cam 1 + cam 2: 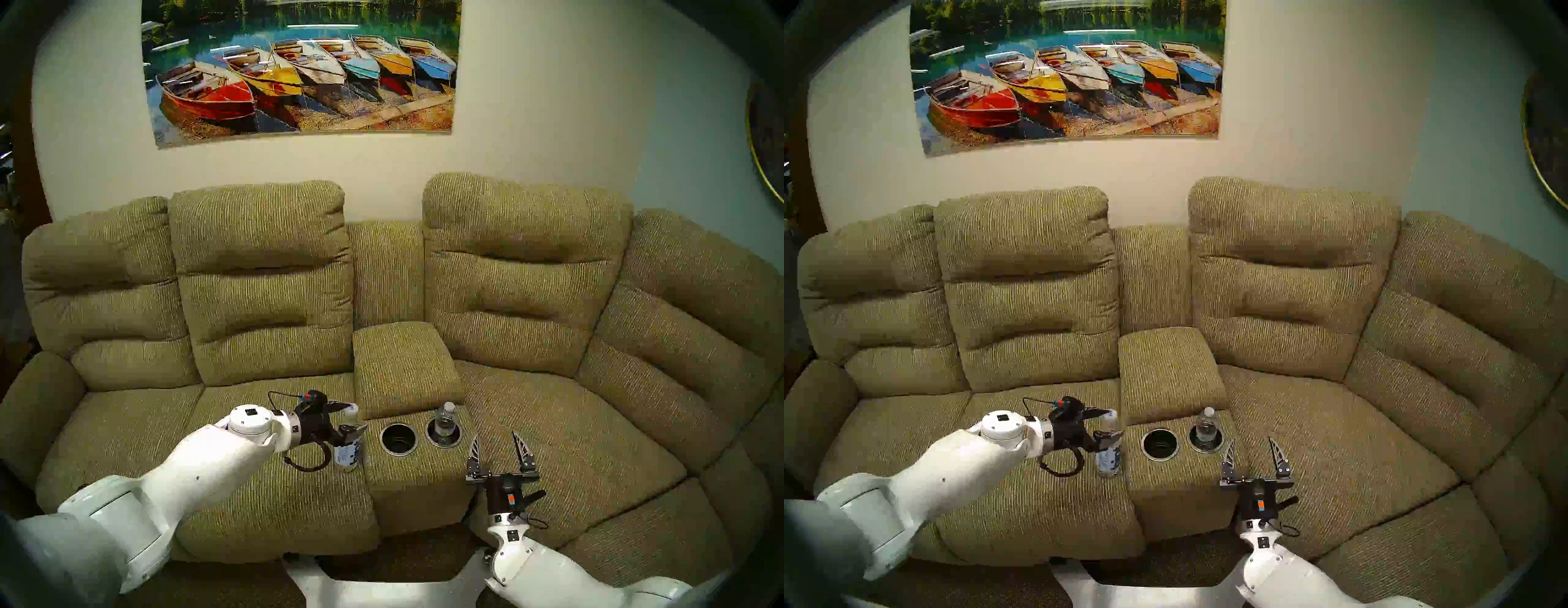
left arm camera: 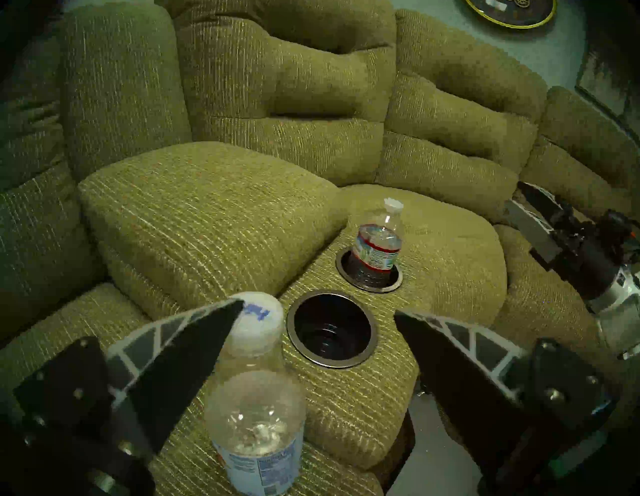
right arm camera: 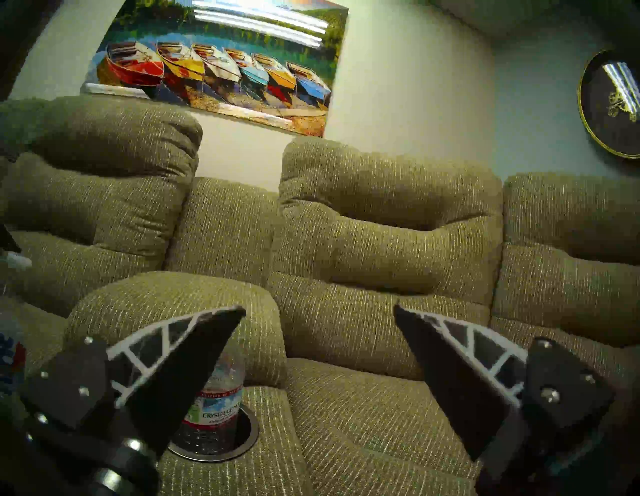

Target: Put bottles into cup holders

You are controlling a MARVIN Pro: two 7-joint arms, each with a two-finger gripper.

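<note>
A clear bottle with a blue-printed white label [image 1: 348,452] stands upright on the sofa seat just left of the console. My left gripper [image 1: 350,418] is open around its neck; in the left wrist view one finger [image 2: 194,346] is at the white cap and the other stands well apart. The left cup holder [image 1: 399,439] is empty and shows in the left wrist view [image 2: 331,329] right beside this bottle [image 2: 256,408]. The second bottle [image 1: 445,418] stands in the right cup holder [image 1: 443,445]. My right gripper [image 1: 495,437] is open and empty, just in front and right of it.
The padded console lid [image 1: 403,365] rises directly behind the cup holders. Sofa backrests [image 1: 263,280] stand behind both seats. A boat painting [image 1: 301,68] hangs on the wall above. The console's front drops to the floor near my right wrist.
</note>
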